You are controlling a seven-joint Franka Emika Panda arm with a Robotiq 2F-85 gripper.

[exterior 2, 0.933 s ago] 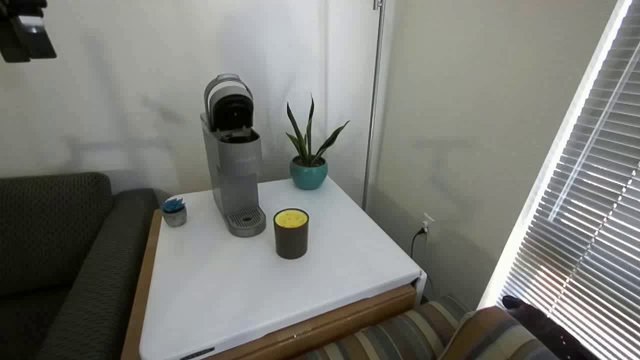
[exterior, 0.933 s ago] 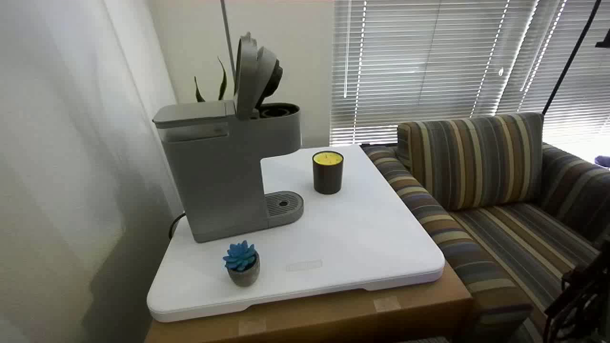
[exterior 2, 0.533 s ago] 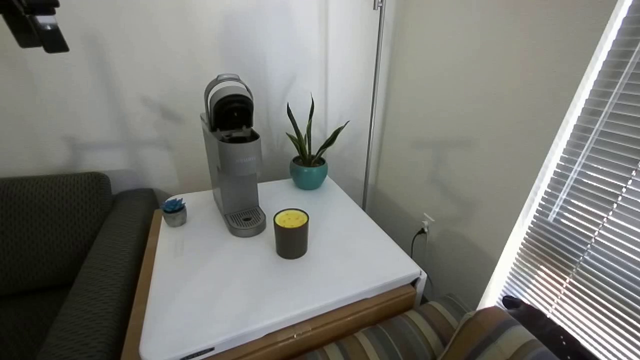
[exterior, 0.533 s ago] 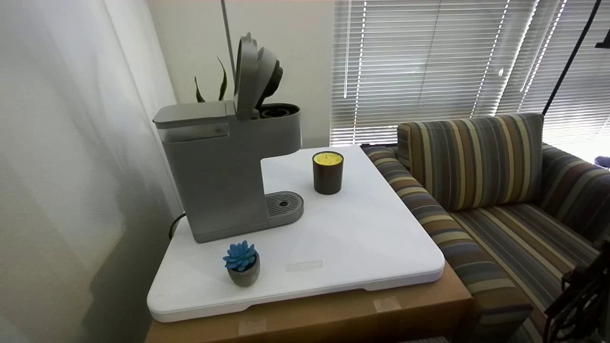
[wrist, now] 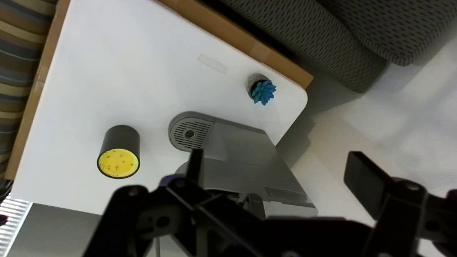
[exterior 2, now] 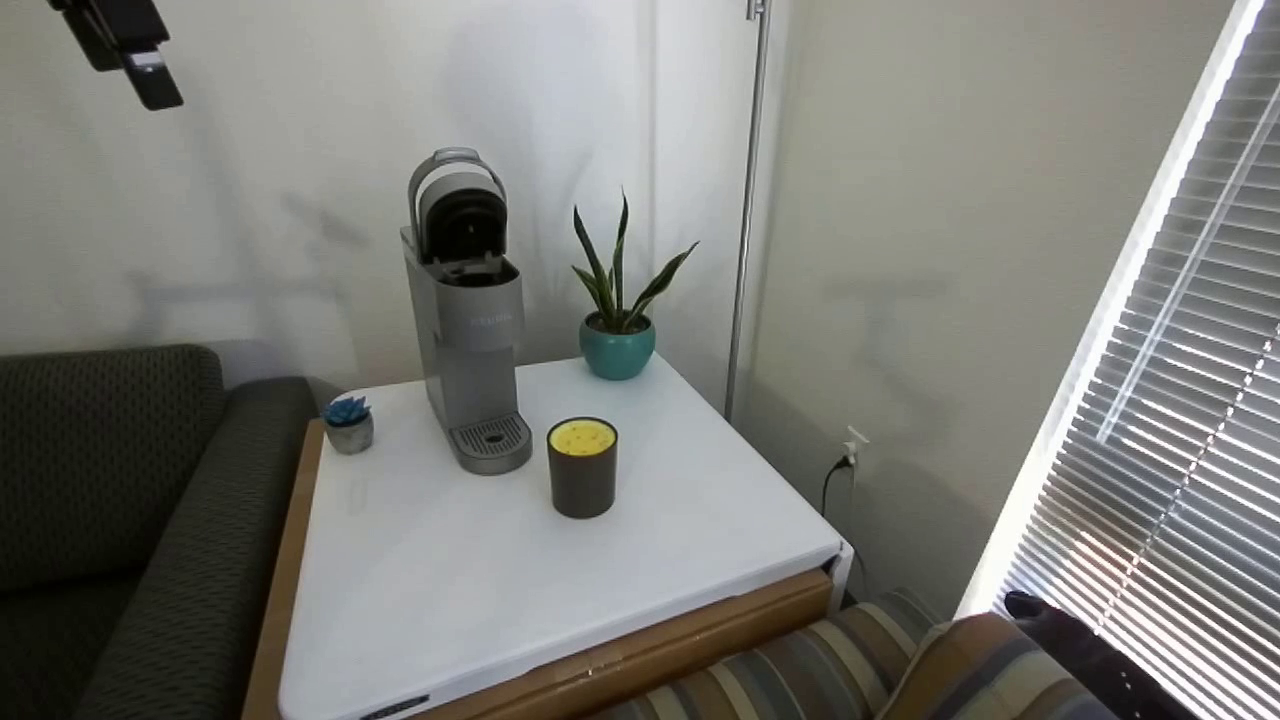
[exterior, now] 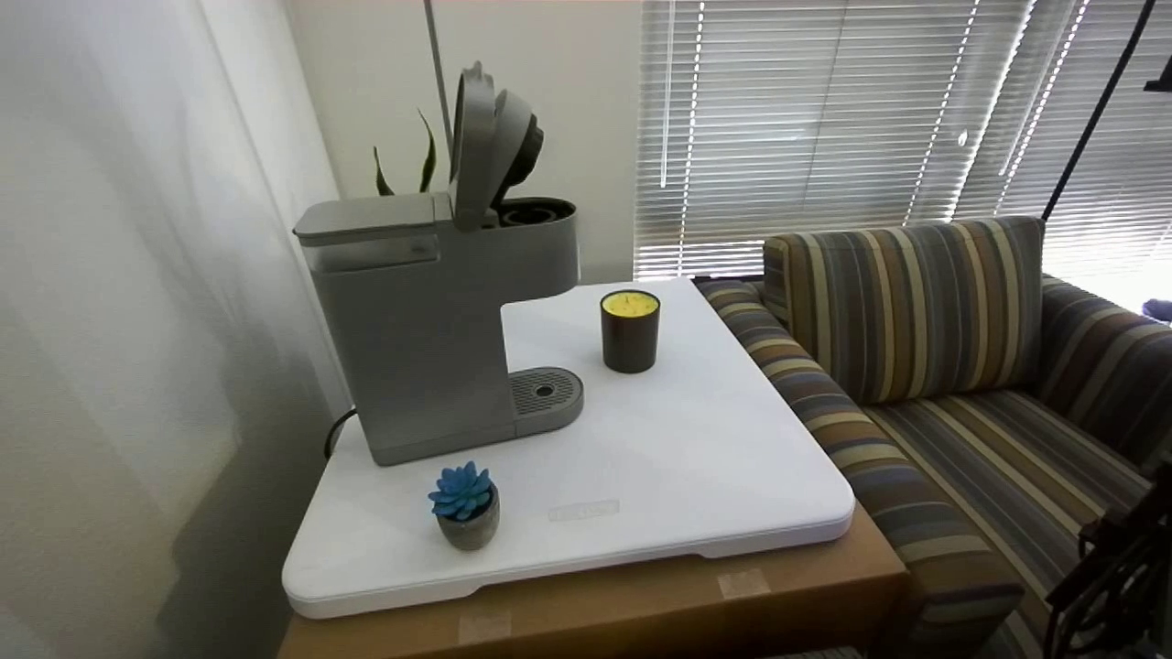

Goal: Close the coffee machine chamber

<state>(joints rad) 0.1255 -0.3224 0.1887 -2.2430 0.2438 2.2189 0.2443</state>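
Wrist view: tool (wrist: 275,169) spread wide; it sits top left in an exterior view. Rightward there: blue succulent (exterior 2: 348,426), coffee machine (exterior 2: 468,350) on white surface (exterior 2: 450,590), chamber lid (exterior 2: 463,222) tipped up; candle jar (exterior 2: 583,484) near machine; potted plant (exterior 2: 617,352).

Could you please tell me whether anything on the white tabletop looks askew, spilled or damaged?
Nothing looks spilled or damaged. The coffee machine, though, has its hinged lid raised, exposing the opening beneath, which looks unfinished. The candle and potted blue succulent stand upright.

Striped armchair (exterior: 925,394) before slatted blinds (exterior: 815,137)
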